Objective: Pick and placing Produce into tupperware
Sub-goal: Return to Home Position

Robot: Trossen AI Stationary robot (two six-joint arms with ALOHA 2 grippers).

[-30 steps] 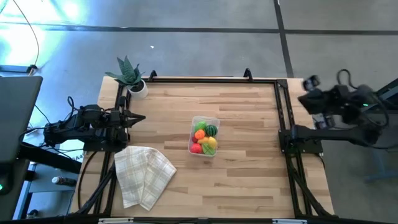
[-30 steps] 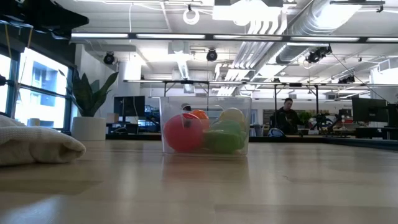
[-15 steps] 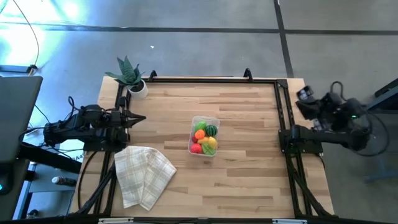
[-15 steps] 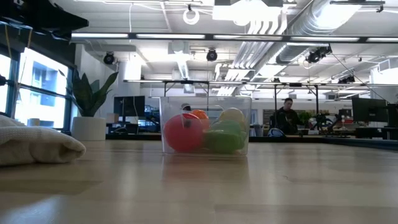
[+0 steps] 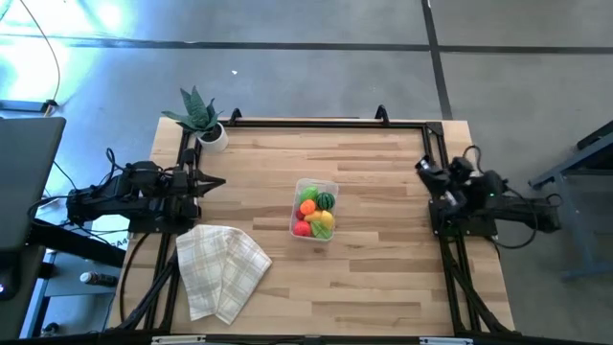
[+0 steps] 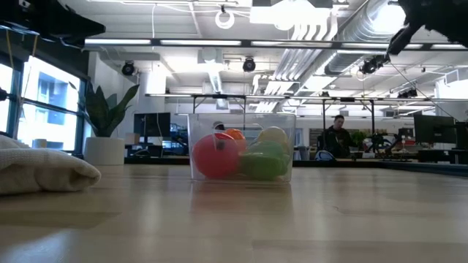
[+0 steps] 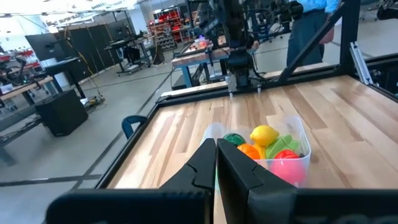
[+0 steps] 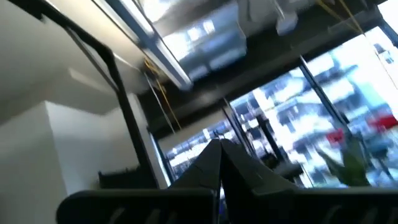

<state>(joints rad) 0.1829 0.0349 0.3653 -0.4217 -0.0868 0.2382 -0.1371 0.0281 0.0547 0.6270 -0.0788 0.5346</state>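
The clear tupperware [image 5: 315,209] stands on its base at the middle of the wooden table, also in the low view [image 6: 241,146] and the left wrist view [image 7: 273,155]. Inside it lies the produce: orange [image 5: 307,204], dark green [image 5: 327,200], red [image 5: 302,228], yellow [image 5: 324,219] and light green pieces. My left gripper [image 5: 218,181] is shut and level at the table's left edge, pointing at the tub, far from it [image 7: 216,146]. At the right edge, my right gripper [image 5: 422,166] is shut with nothing in it and tilted upward [image 8: 219,148].
A potted plant [image 5: 199,117] stands at the far left corner. A folded checked cloth [image 5: 222,270] lies near the front left. A black frame [image 5: 436,153] runs round the table. People show in the room beyond [image 6: 336,135].
My right arm has come down at the table's right edge and folded in over its base. Its gripper has moved toward the table, rolled and tipped upward, and has stayed shut. The tub and the produce have not moved.
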